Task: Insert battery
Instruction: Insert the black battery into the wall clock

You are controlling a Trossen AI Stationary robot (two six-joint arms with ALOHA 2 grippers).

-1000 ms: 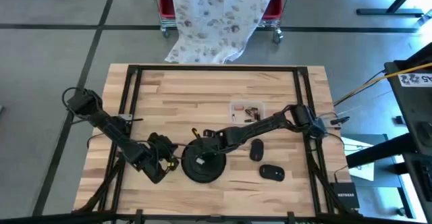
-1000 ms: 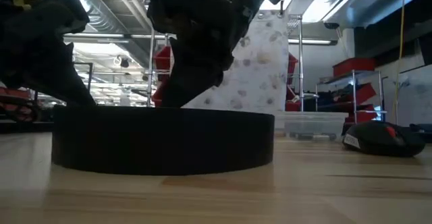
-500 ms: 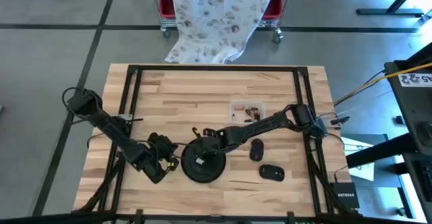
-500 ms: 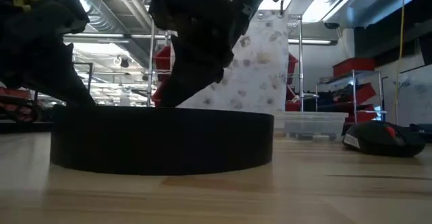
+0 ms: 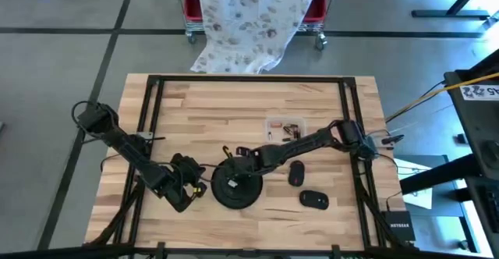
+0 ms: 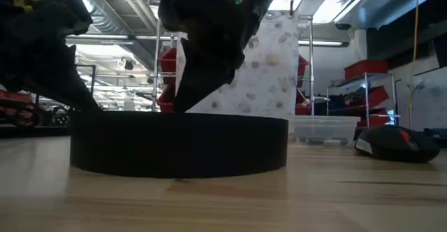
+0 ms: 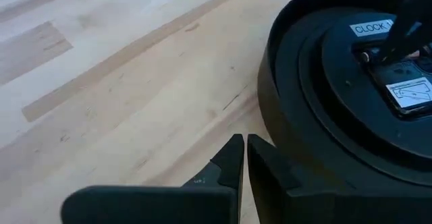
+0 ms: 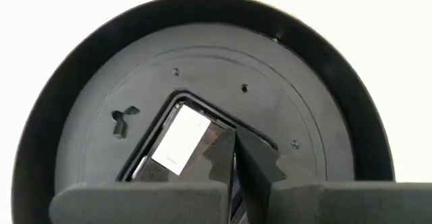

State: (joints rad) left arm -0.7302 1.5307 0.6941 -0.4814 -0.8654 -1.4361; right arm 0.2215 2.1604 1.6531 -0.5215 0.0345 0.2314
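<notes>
Wooden table bears a clock labelled "CLOCK"; both grippers closed, empty.

Both arms are dark, nearly black, built of slim tube sections joined by bulkier rounded joints, the left arm reaching in from nine o'clock and the right arm from three o'clock in the high view. Thin black cables loop along them, and small yellow marks show near each wrist. Each gripper ends in two flat, matte black fingers tapering to pointed tips, one bearing tiny pale lettering too small to read.
</notes>
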